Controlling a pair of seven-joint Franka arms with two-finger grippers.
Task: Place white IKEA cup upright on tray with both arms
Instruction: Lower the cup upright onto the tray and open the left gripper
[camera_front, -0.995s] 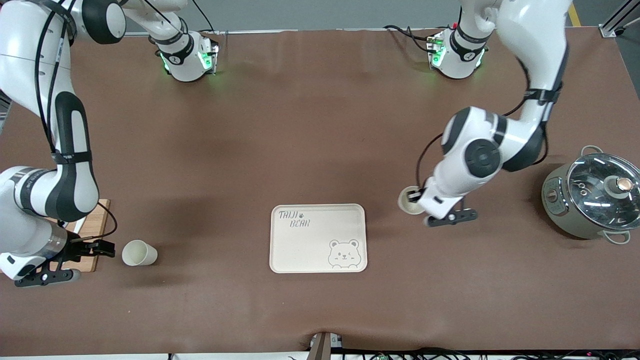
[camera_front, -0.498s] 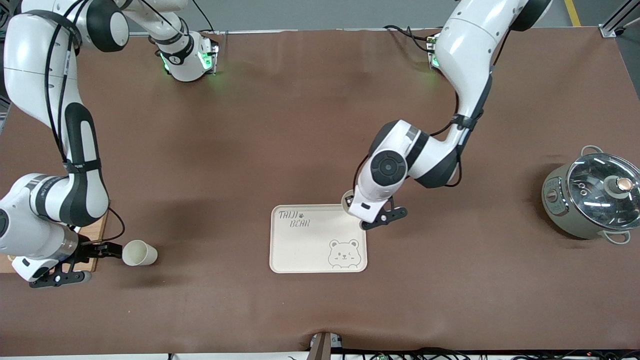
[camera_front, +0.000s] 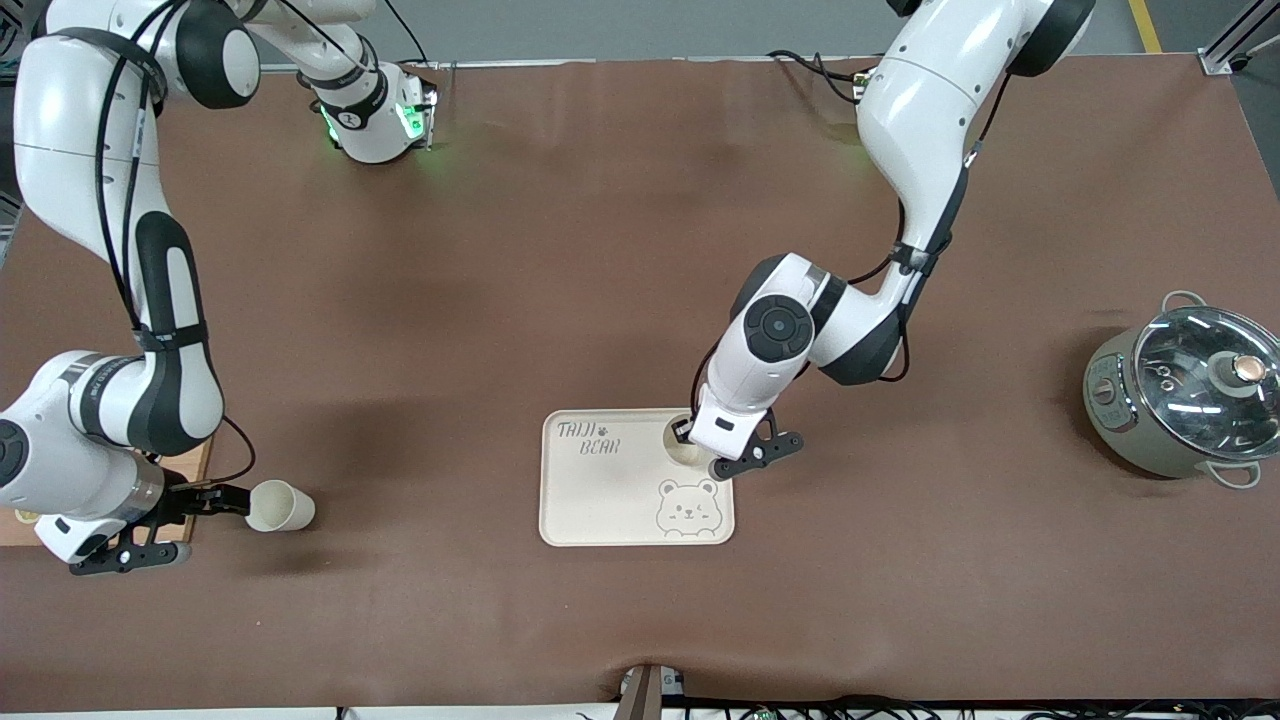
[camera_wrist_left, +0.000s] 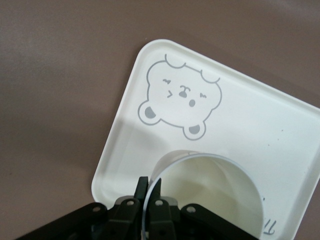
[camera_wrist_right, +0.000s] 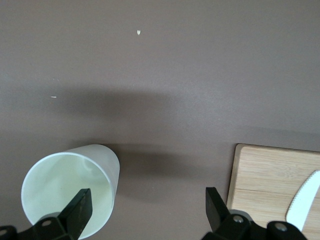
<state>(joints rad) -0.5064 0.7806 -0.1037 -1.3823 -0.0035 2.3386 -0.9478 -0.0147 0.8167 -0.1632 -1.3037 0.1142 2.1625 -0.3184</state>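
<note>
- We see 2 white cups. 1 white cup (camera_front: 683, 449) (camera_wrist_left: 210, 195) is held upright, mouth up, over the tray (camera_front: 600, 500) (camera_wrist_left: 270, 120), at the tray's corner toward the left arm's end of the desk and on the edge farther from the front camera, just above the bear face drawing (camera_front: 687, 506) (camera_wrist_left: 181, 97).
- The left gripper (camera_front: 690, 440) (camera_wrist_left: 148, 192) has its jaws pressed on this cup's rim, 1 finger inside the wall and 1 outside, as the left wrist view shows.
- We cannot tell whether the held cup's base touches the tray.
- The "TAIJI BEAR" lettering (camera_front: 588, 438) sits at the tray's corner toward the right arm's end, beside the held cup.
- The second cup (camera_front: 281, 505) (camera_wrist_right: 70, 187) stands on the brown desk (camera_front: 500, 300) toward the right arm's end, well apart from the tray, with its mouth straight up.
- The right gripper (camera_front: 222, 497) (camera_wrist_right: 145, 210) is low beside this cup, jaws spread wide; in the right wrist view 1 finger (camera_wrist_right: 77, 210) overlaps the cup's rim and the other stands clear of it.
- A wooden cutting board (camera_front: 185, 478) (camera_wrist_right: 272, 185) lies under the right arm at the desk's end, with a white serrated knife (camera_wrist_right: 304, 200) on it.
- A grey pot with a glass lid (camera_front: 1185, 392) stands at the left arm's end of the desk, well apart from the tray.
</note>
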